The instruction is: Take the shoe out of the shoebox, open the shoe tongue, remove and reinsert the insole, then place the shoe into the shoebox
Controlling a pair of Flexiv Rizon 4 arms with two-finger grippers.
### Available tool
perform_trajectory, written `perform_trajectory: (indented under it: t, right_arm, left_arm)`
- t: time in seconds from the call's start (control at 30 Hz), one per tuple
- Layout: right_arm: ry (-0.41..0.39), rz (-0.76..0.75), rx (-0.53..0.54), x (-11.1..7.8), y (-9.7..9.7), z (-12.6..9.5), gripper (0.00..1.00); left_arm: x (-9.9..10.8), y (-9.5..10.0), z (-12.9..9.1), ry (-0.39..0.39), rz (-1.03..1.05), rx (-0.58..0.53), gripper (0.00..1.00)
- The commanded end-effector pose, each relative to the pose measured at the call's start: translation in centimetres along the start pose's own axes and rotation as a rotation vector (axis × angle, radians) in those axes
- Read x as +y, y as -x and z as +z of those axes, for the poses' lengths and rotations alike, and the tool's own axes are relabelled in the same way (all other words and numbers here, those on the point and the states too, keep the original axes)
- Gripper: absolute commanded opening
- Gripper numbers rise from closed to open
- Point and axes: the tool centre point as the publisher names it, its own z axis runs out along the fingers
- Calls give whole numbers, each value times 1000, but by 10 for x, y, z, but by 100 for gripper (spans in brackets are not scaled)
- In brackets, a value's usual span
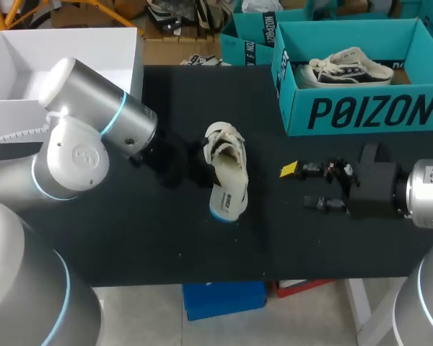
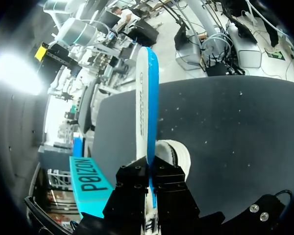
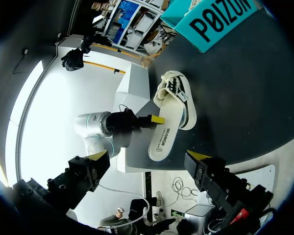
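- shoe (image 1: pixel 224 144) is out of the shoebox (image 1: pixel 361 112) and lies in the middle of the black bench (image 1: pixel 130 245) in the head view. its insole (image 1: pixel 231 193) sticks out of it toward the near edge, so the long axis runs from far to near, across the line between the two arms.
- left arm (image 1: pixel 94 130) comes right up to the shoe's left side. the right hand (image 1: pixel 297 186) is on the other side, near but apart, with fingers spread and nothing in them. the left is clearly the nearer one.
- shoebox is of teal cardboard, open on top, at the far right of the bench, with a second shoe (image 1: pixel 346 68) inside.
- in the left wrist view the left hand (image 2: pixel 150 176) is clamped on the insole, one dark finger on each flat face. the insole stands on its edge and runs straight ahead. it is a thin flat slab, white on one face and blue on the other, probably soft foam. a rounded pale end of the shoe is just beside the fingers.
- in the right wrist view the shoe lies ahead of the open right hand, broadside to it. the upper looks like cream canvas with laces and a dark trim. the insole is smooth, with some print.
- i judge the insole step is in hand, but i cannot tell if it goes out or in. either way it must slide along the long axis, and the right hand would have to steady the shoe.
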Motion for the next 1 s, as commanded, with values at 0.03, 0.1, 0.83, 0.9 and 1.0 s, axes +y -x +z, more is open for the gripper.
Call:
perform_trajectory:
  t: [0.03,0.1,0.83,0.9,1.0]
  right_arm:
    - [0,0,1,0,0,1,100]
    - [0,0,1,0,0,1,100]
    - [0,0,1,0,0,1,100]
    - [0,0,1,0,0,1,100]
    - [0,0,1,0,0,1,100]
  left_arm:
    - [-1,4,-6,-3,6,28,0]
    - [-1,4,-7,-3,10,39,0]
    - [4,-3,4,-17,0,56,0]
    - [8,-2,5,-3,1,63,0]
    - [12,-1,6,13,5,71,0]
